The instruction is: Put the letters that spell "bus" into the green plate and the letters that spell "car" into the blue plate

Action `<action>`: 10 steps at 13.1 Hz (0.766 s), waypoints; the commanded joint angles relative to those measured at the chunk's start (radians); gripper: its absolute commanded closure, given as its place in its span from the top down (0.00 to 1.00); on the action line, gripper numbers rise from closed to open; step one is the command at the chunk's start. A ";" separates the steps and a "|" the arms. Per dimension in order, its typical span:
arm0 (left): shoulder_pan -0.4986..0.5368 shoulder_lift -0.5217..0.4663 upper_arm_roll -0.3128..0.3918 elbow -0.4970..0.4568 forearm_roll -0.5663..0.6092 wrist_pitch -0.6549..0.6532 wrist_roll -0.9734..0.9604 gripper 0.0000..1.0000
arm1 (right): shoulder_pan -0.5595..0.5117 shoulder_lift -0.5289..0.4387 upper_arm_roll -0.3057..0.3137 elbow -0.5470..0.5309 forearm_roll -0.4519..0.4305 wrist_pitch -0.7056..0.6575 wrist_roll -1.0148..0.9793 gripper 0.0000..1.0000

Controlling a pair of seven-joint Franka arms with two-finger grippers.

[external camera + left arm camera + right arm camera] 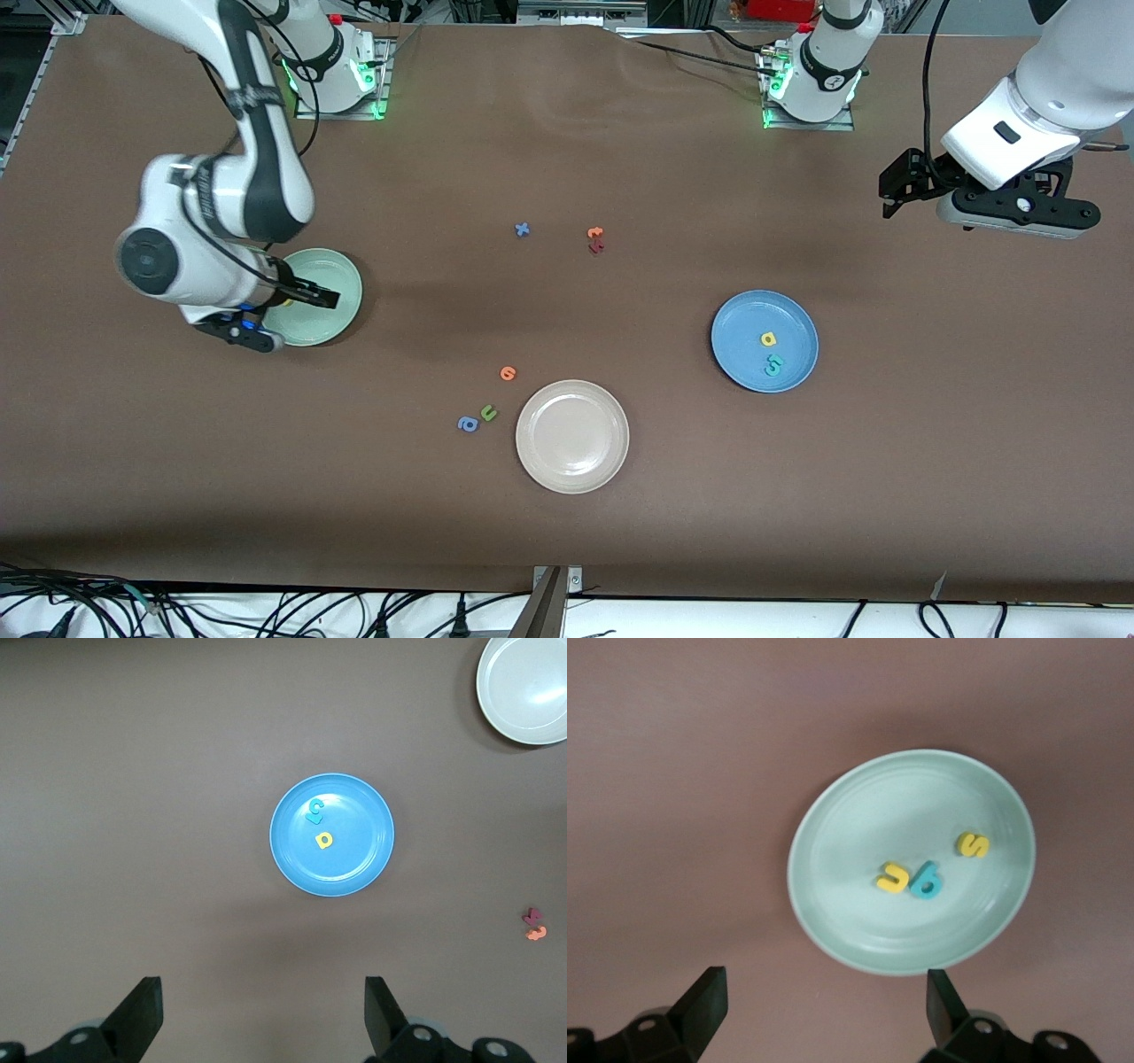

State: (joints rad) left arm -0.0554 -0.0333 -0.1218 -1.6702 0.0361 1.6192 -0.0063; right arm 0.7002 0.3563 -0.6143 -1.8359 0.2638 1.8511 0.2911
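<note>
No printed labels or brands legible; only readable signs are the foam letters themselves. In the round pale mint-green plate [833, 859]: yellow foam "u" [893, 877], teal foam "b" [926, 881] touching it, yellow foam "s" [973, 845] a bit apart. In the round mid-blue plate [740, 315]: yellow foam "a" [768, 338], teal foam "c" [774, 363] w/ a thin teal piece against it, shape not readable. On the brown table: blue foam "x" [523, 229], orange foam "a" or "e" [508, 373], can't tell which, green foam "u" [488, 412], blue foam "a" [468, 424]. Orange and dark-red pair [595, 240]: not readable.
</note>
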 commanded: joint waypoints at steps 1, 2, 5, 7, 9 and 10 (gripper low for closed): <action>0.000 0.012 -0.002 0.030 0.015 -0.022 0.019 1.00 | 0.004 -0.037 -0.036 0.162 -0.003 -0.200 -0.032 0.99; 0.000 0.012 -0.002 0.030 0.015 -0.024 0.020 1.00 | 0.004 -0.045 -0.048 0.214 -0.003 -0.270 -0.043 0.99; 0.000 0.012 -0.002 0.030 0.015 -0.036 0.022 1.00 | 0.004 -0.115 -0.093 0.303 -0.009 -0.360 -0.119 0.99; -0.003 0.012 -0.004 0.033 0.007 -0.036 0.019 1.00 | 0.004 -0.134 -0.105 0.332 -0.055 -0.360 -0.162 0.99; -0.003 0.012 -0.004 0.033 -0.019 -0.036 0.016 1.00 | -0.002 -0.134 -0.098 0.380 -0.095 -0.362 -0.176 1.00; -0.003 0.012 -0.004 0.036 -0.018 -0.036 0.022 1.00 | -0.039 -0.134 -0.075 0.389 -0.095 -0.363 -0.178 1.00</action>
State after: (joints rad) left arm -0.0596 -0.0326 -0.1238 -1.6676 0.0323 1.6072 -0.0062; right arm 0.6969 0.2169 -0.7133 -1.4851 0.1900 1.5088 0.1373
